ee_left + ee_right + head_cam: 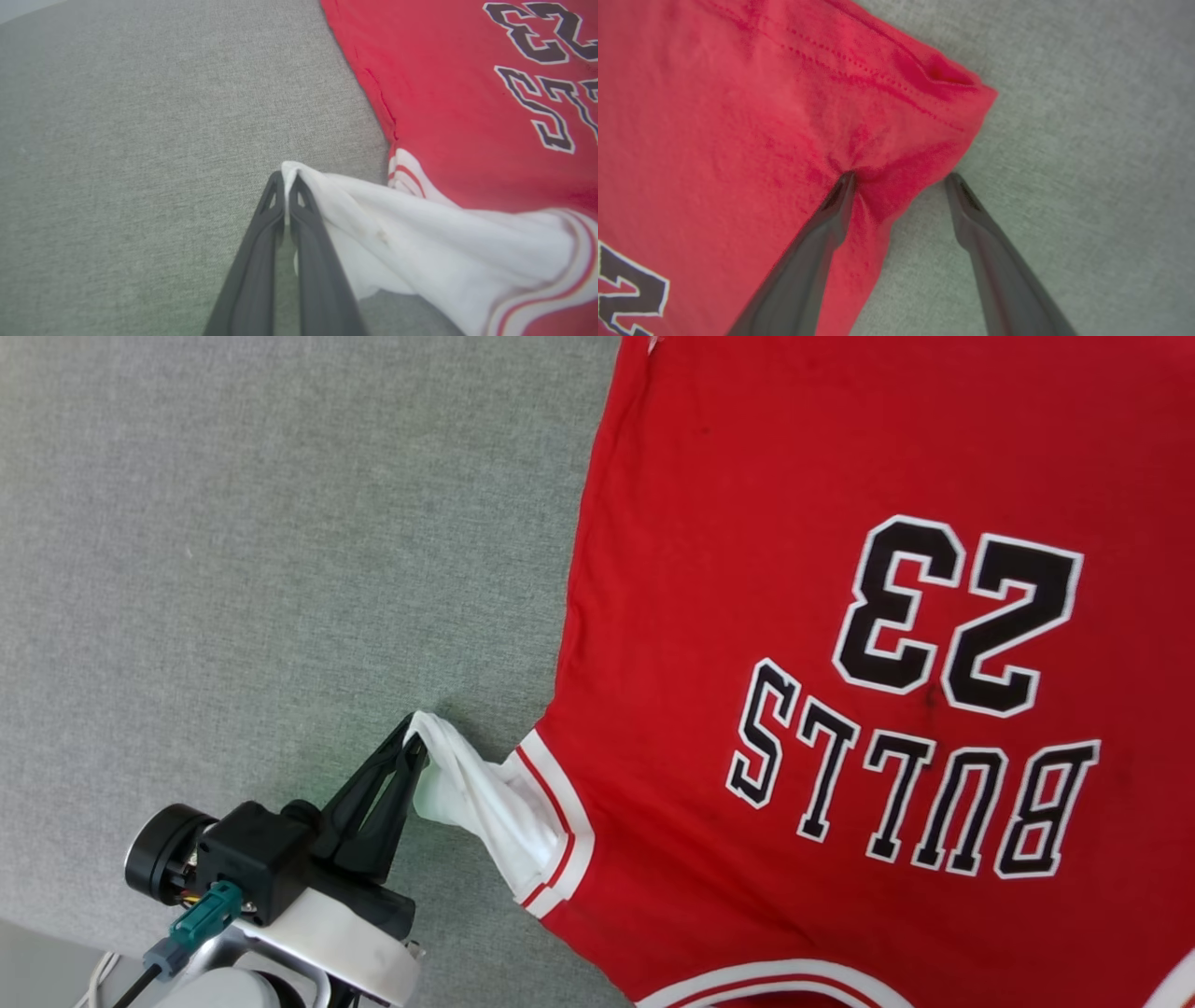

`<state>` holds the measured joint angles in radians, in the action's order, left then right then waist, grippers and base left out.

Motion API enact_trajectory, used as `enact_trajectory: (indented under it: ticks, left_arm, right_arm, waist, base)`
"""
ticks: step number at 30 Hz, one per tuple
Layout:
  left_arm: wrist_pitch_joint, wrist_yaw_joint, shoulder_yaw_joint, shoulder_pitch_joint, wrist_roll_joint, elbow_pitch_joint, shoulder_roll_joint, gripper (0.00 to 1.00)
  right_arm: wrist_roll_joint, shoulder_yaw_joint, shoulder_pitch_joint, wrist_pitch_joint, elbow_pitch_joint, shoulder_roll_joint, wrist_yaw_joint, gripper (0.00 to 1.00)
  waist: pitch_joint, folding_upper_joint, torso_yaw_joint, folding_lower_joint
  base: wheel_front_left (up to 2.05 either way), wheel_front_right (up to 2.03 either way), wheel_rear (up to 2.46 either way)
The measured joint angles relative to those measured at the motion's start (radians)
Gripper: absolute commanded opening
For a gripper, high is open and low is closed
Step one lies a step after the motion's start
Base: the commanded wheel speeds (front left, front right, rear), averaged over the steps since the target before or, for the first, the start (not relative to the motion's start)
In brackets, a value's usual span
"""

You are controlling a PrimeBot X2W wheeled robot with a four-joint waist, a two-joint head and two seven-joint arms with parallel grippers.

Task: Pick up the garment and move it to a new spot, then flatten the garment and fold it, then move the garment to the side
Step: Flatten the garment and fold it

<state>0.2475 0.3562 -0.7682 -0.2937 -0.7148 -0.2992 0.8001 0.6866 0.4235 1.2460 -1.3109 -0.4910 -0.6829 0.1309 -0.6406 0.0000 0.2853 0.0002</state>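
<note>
The garment (709,569), a red jersey with a black white-outlined 23 and lettering, lies spread on the grey cloth surface at the right of the head view. Its white sleeve (485,803) with red-and-white trim is pulled out to the left. My left gripper (415,739) is shut on that sleeve's tip; in the left wrist view the gripper (286,179) pinches the white fabric (420,233). In the right wrist view my right gripper (901,179) stands open over a red hemmed corner (924,112), one finger pressing into the cloth, the other on the grey surface beside it.
The grey cloth surface (280,523) stretches to the left of the garment. A paler strip of floor or edge (37,971) shows at the lower left corner of the head view.
</note>
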Motion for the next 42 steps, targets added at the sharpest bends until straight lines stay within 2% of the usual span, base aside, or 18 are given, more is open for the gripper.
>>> enact_trajectory:
  ticks: [5,6,7,14,18,20,23,28,36,39,42]
  left_arm:
    - [0.006,-0.001,0.011,-0.001,0.008,0.026,-0.02,0.0]
    - [0.008,-0.002,0.013,-0.001,0.008,0.032,-0.023,0.0]
    - [0.008,-0.004,0.015,-0.001,0.008,0.037,-0.027,0.0]
    - [0.011,-0.013,0.025,0.021,0.017,0.069,-0.032,0.0]
    - [0.012,-0.003,0.033,0.056,0.015,0.072,-0.028,0.0]
    - [0.012,0.002,0.04,0.076,0.008,0.069,-0.026,0.0]
    - [0.012,0.009,0.041,0.106,0.006,0.069,-0.02,0.0]
    - [0.012,0.027,0.053,0.162,-0.006,0.066,-0.006,0.0]
    - [0.012,0.053,0.069,0.239,-0.019,0.055,0.014,0.0]
    - [0.013,0.06,0.077,0.258,-0.02,0.047,0.022,0.0]
    - [0.013,0.068,0.091,0.269,-0.02,0.04,0.03,0.0]
  right_arm:
    - [-0.006,-0.028,-0.039,0.009,0.048,-0.006,0.0,1.0]
    - [0.0,-0.031,-0.049,0.021,0.059,-0.007,0.0,0.34]
    - [0.002,-0.034,-0.058,0.031,0.066,-0.008,-0.001,0.0]
    - [-0.003,0.002,-0.092,0.085,0.09,0.007,0.0,0.0]
    - [0.038,0.04,-0.096,0.131,0.137,0.01,0.0,0.0]
    - [0.062,0.072,-0.103,0.151,0.17,-0.008,0.0,0.0]
    - [0.121,0.117,-0.144,0.18,0.235,-0.058,0.0,0.0]
    - [0.211,0.178,-0.255,0.238,0.375,-0.183,0.0,0.0]
    - [0.29,0.205,-0.564,0.345,0.51,-0.396,0.0,0.0]
    - [0.316,0.207,-0.71,0.392,0.528,-0.442,0.0,0.0]
    - [0.318,0.184,-0.837,0.459,0.536,-0.446,0.0,0.0]
  waist:
    - [-0.031,0.0,0.022,-0.0003]
    - [-0.03,0.0,0.021,-0.0003]
    - [-0.026,0.0,0.019,-0.0003]
    - [0.044,0.0,0.001,-0.0002]
    - [0.106,0.0,-0.018,-0.0003]
    - [0.14,0.0,-0.029,-0.0002]
    - [0.193,0.0,-0.048,-0.0002]
    - [0.274,0.0,-0.086,-0.0003]
    - [0.357,0.0,-0.17,-0.0003]
    - [0.375,0.0,-0.197,-0.0004]
    - [0.383,0.0,-0.222,-0.0003]
  base:
    - [0.0,0.0,0.0]
    - [0.0,0.0,0.0]
    - [0.0,0.0,0.0]
    - [0.0,0.0,0.0]
    - [0.0,0.0,0.0]
    - [0.0,0.0,0.0]
    - [0.0,0.0,0.0]
    - [0.0,0.0,0.0]
    - [0.0,0.0,0.0]
    - [0.0,0.0,0.0]
    - [0.0,0.0,0.0]
